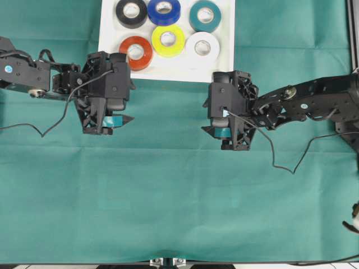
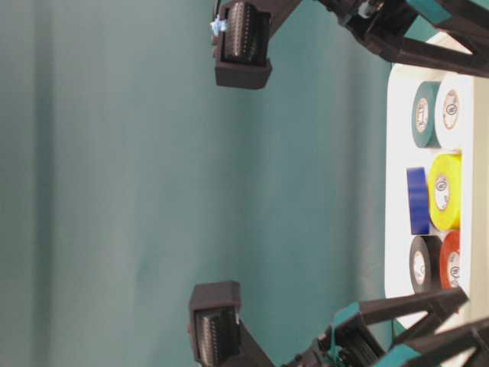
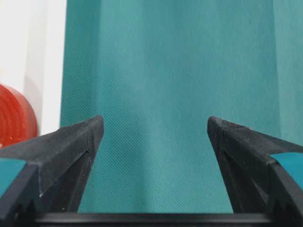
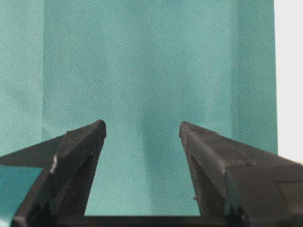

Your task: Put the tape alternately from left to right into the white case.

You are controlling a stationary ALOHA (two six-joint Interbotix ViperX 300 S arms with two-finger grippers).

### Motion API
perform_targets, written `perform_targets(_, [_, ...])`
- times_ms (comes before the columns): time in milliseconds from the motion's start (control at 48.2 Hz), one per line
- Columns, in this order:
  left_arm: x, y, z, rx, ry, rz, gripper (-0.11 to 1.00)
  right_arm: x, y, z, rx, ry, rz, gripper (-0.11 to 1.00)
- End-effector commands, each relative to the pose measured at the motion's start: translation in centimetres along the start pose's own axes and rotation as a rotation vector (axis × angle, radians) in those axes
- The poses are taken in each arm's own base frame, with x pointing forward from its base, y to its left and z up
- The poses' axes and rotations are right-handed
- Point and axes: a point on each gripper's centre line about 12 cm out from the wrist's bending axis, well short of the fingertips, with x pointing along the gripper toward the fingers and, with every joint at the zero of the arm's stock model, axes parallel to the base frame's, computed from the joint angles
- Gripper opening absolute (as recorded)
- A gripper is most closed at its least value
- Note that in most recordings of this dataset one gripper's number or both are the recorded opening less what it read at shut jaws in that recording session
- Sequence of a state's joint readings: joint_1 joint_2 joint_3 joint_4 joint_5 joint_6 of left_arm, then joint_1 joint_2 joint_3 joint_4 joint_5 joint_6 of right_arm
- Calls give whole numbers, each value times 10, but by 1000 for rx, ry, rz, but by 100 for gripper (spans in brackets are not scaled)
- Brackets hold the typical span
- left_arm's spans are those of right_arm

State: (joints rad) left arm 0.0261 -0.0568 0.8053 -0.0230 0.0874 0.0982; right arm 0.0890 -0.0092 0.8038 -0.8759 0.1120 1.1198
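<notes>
Tape rolls (image 1: 168,40), six in all, lie flat in two rows inside the white case (image 1: 110,28) at the far edge of the green-covered worktop (image 1: 168,196). Left tool (image 1: 115,120) and right tool (image 1: 220,132) hover just beside the case's near rim, both open and empty.

surface: teal-green cloth (image 1: 179,190) | state: lightly creased | coverage: whole tabletop

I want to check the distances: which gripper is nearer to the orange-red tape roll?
Left. The left gripper hangs open just below the orange-red tape roll, slightly to its left. The right gripper is farther, below and well to its right.
</notes>
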Motion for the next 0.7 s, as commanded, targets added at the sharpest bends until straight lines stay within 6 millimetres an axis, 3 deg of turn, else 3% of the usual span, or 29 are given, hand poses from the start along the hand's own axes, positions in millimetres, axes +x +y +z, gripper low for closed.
perform_targets(0, [-6, -2, -1, 2, -16, -2, 55, -3, 2, 5, 0, -18, 7, 71])
perform_targets(477, [-5, -3, -15, 2, 15, -4, 55, -4, 4, 11, -3, -34, 15, 71])
perform_targets(684, [-17, -3, -9, 5, -20, -2, 55, -7, 4, 12, -2, -41, 13, 71])
